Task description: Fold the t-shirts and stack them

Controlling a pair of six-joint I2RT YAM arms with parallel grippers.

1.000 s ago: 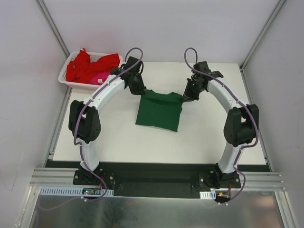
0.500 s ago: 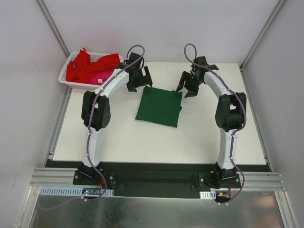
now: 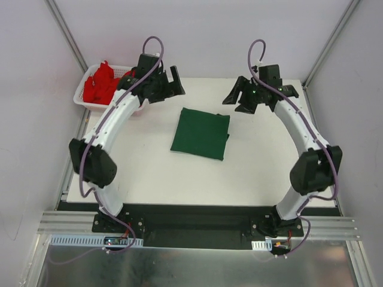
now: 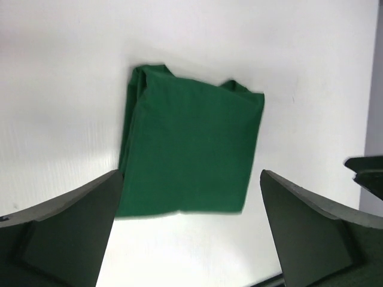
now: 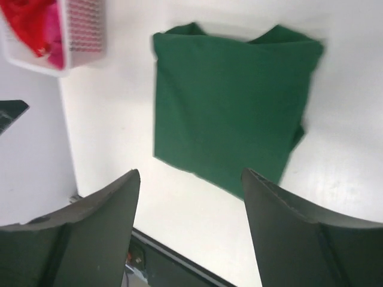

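Tee (image 3: 200, 134) — likely folded — near left end effector (image 3: 177, 82)

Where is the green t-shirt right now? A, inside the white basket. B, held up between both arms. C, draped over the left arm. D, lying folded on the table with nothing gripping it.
D: the green t-shirt lies folded flat on the table, and the left arm's fingers and the right arm's fingers stand open, apart from it.

Folded green t-shirt (image 4: 190, 152) between spread jaws
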